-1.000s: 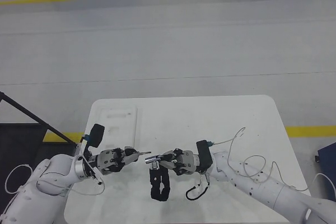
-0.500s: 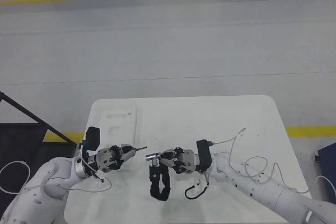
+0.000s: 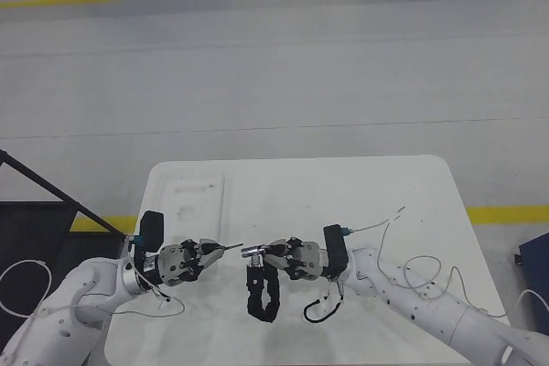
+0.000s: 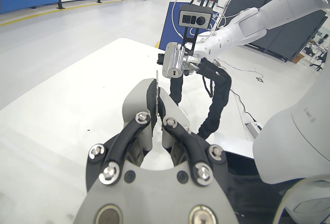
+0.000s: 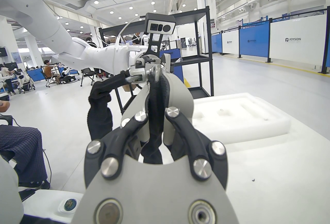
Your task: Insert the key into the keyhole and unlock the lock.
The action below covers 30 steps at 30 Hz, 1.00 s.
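Left claw (image 4: 156,96) clamped on key (image 4: 156,79); the blade is thin flat metal, seen edge-on, jutting past the dark ribbed pads. Right claw (image 5: 155,84) closed on the lock (image 4: 173,62) where its cable (image 4: 219,96) joins, holding it aloft over the bench (image 4: 64,96). The lock's end face is turned toward the left claw. Lock body is a short chrome cylinder, glossy and likely slick. Cable wears a black woven sleeve and droops in a soft loop below the right claw. Keyhole (image 4: 174,72) is a small slot in the round end face, ahead of the key tip and slightly off its line, near but apart. Step in hand, as I judge it: alignment before insertion. Best to roll the blade to match the slot, centre the tip, then push straight along the cylinder's axis while the right claw keeps the lock steady. A skewed entry could skate off the chrome. White foam tray (image 5: 239,116) lies on the bench beyond the right claw.
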Motion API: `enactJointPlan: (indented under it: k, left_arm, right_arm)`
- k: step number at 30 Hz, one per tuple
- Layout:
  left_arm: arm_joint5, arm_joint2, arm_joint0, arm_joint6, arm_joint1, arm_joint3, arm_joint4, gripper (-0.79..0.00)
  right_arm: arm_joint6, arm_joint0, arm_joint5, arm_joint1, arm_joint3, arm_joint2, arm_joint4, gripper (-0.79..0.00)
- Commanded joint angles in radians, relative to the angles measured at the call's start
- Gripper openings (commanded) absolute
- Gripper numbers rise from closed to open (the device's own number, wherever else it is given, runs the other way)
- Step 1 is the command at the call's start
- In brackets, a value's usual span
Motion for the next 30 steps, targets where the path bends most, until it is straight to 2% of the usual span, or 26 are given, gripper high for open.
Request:
enactJointPlan:
  k: [1, 14, 21, 30]
  left_arm:
    - [0.0, 0.0, 0.0, 0.001, 0.0, 0.0, 0.001, -0.785]
    - [0.0, 0.0, 0.0, 0.001, 0.0, 0.0, 0.001, -0.785]
    - [0.0, 0.0, 0.0, 0.001, 0.0, 0.0, 0.001, -0.785]
    - [0.0, 0.0, 0.0, 0.001, 0.0, 0.0, 0.001, -0.785]
  right_arm:
    - [0.0, 0.0, 0.0, 0.0, 0.0, 0.0, 0.0, -0.785]
    - [0.003, -0.023, 0.011, 0.001, -0.024, 0.026, 0.031, -0.785]
    - [-0.053, -0.079, -0.035, 0.014, -0.026, 0.103, 0.037, -0.785]
    - [0.026, -0.124, -0.127, 0.009, -0.025, 0.135, 0.047, -0.785]
